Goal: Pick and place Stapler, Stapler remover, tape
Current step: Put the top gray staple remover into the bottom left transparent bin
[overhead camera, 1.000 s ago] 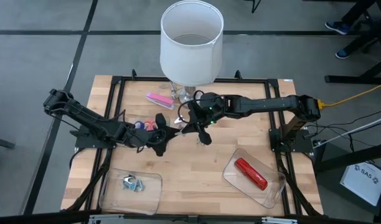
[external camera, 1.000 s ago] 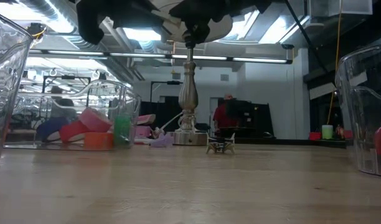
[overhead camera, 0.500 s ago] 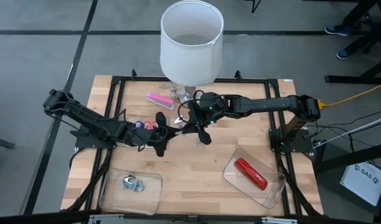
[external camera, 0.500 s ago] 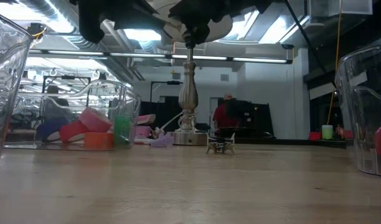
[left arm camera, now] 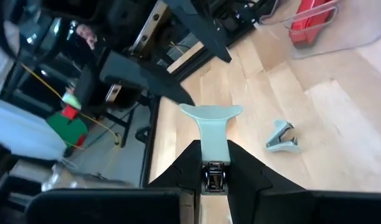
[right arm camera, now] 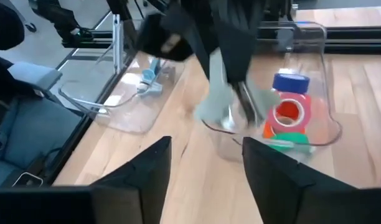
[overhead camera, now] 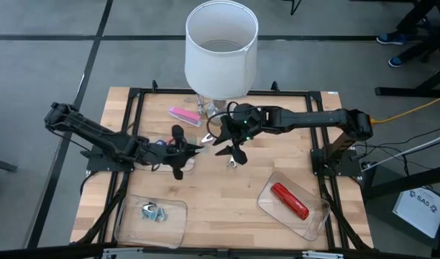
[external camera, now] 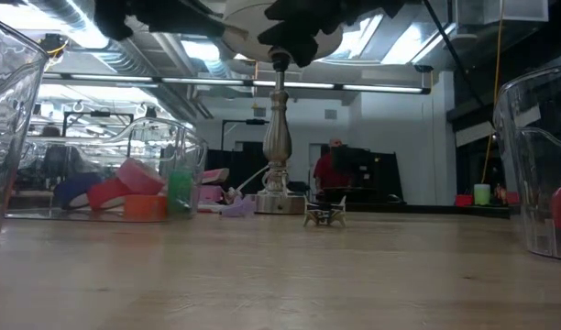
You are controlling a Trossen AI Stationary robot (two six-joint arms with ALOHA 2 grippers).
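My left gripper (overhead camera: 182,149) is shut on a pale green stapler remover (left arm camera: 210,123) above the clear tape tray (overhead camera: 162,147). That tray holds blue, red and green tape rolls (right arm camera: 289,118). My right gripper (overhead camera: 231,144) is open and empty above the table's middle, facing the left one; its wrist view shows the gap between its fingers (right arm camera: 206,180). A second stapler remover (overhead camera: 233,162) lies on the wood below it, also in the low view (external camera: 324,215). A pink stapler (overhead camera: 182,115) lies at the far side. A red stapler (overhead camera: 290,200) lies in a clear tray. My left gripper pinches the pale green stapler remover between its two fingers at the narrow end with the metal part (left arm camera: 214,174). The fingers come about level from the table's left and lie along it. Its wide flared end (left arm camera: 210,112) sticks out past the fingertips, clear of the table.
A lamp with a white shade (overhead camera: 221,47) stands at the far middle, its base (external camera: 277,197) close behind the grippers. A clear tray (overhead camera: 152,219) at the near left holds stapler removers. The red stapler's tray (overhead camera: 317,216) is at the near right. Bare wood lies between the near trays.
My left gripper has drawn back toward the table's left and far edges with the pale green stapler remover, away from my right gripper, and now stands over the tape tray. My right gripper has shifted slightly toward the far edge.
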